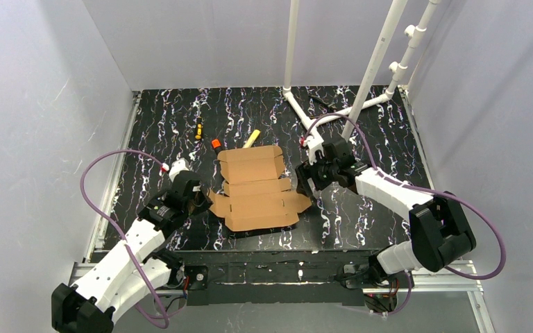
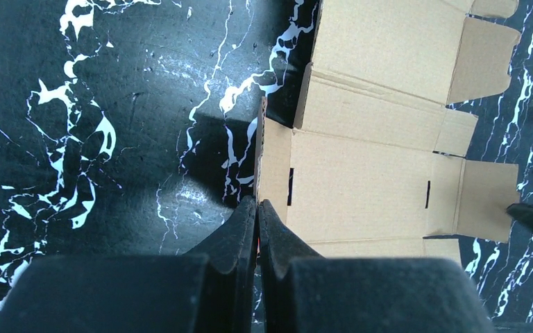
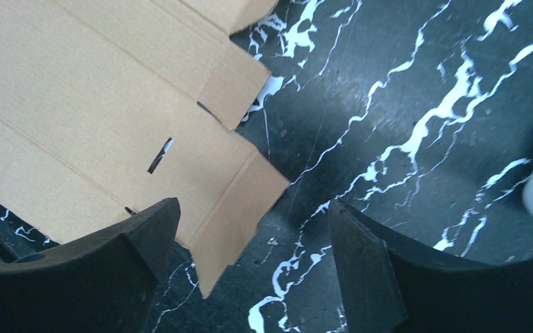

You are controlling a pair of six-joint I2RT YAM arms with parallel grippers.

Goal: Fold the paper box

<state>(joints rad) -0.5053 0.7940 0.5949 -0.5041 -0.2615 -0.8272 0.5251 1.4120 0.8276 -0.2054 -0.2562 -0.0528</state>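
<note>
The paper box is a flat brown die-cut cardboard sheet with flaps, lying on the black marbled table. My left gripper sits at its left edge. In the left wrist view that gripper is shut, its tips right at the near corner of the sheet's left flap, and I cannot tell whether any cardboard is pinched. My right gripper hovers at the sheet's right edge. In the right wrist view this gripper stands open over the corner of the right flap, holding nothing.
At the back of the table lie a small orange-tipped tool, an orange-capped piece and a yellow piece. A white pipe frame rises at the back right. Grey walls close in three sides.
</note>
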